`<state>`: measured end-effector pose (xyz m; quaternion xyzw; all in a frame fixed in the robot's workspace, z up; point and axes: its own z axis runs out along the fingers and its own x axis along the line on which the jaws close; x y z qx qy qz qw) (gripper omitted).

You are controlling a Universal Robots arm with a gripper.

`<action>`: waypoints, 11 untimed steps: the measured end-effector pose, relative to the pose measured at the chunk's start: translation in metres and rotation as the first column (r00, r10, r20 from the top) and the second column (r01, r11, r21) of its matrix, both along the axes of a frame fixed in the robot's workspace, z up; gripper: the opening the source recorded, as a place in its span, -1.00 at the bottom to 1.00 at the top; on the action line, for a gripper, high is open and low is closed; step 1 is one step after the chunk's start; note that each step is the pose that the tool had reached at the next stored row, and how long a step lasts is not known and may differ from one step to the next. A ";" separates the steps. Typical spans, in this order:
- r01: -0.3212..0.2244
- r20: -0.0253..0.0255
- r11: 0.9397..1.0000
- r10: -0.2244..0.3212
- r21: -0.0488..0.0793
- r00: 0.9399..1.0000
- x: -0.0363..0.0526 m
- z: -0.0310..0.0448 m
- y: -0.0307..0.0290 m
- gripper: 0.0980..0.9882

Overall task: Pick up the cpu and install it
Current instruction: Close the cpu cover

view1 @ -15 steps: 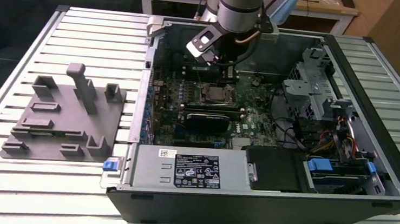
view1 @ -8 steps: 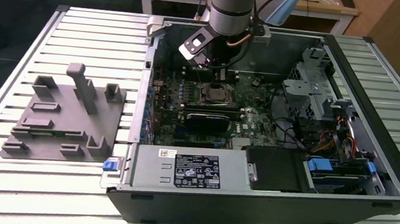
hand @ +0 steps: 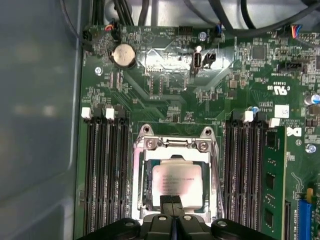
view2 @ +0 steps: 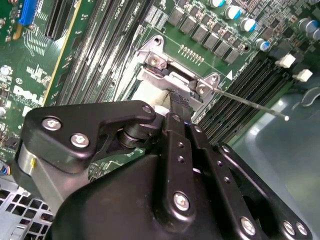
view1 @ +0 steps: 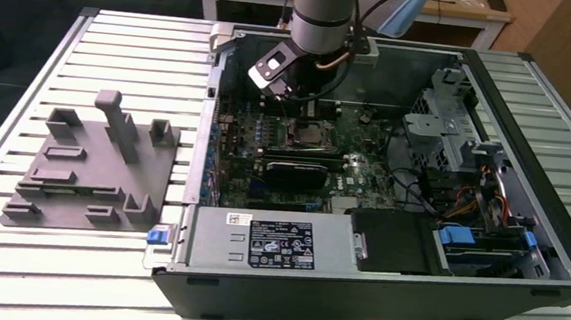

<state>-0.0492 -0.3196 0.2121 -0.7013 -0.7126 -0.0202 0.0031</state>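
The cpu, a silver square chip, lies inside the open socket on the green motherboard, and it looks slightly askew in the frame. My gripper is shut, its two black fingers pressed together with only a seam between them. Their narrow tip touches the cpu's near edge. In the second wrist view the gripper reaches down to the socket's metal frame. In the exterior view the gripper hangs inside the open computer case, just above the socket.
Memory slots flank the socket, with one stick fitted. A thin socket lever sticks out sideways. A black block, the power supply and a drive cage crowd the case. A grey fixture tray stands on the exterior view's left.
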 end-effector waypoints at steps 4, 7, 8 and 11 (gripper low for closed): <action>0.000 0.000 1.000 0.000 0.000 1.000 -0.0014 -0.0024 0.0000 -0.98; 0.000 0.000 1.000 0.000 0.000 1.000 -0.0016 -0.0046 0.0000 -0.98; 0.000 0.000 1.000 0.000 0.000 1.000 -0.0017 -0.0054 0.0000 -0.98; 0.000 0.000 1.000 0.000 0.000 1.000 -0.0017 -0.0073 0.0000 -0.98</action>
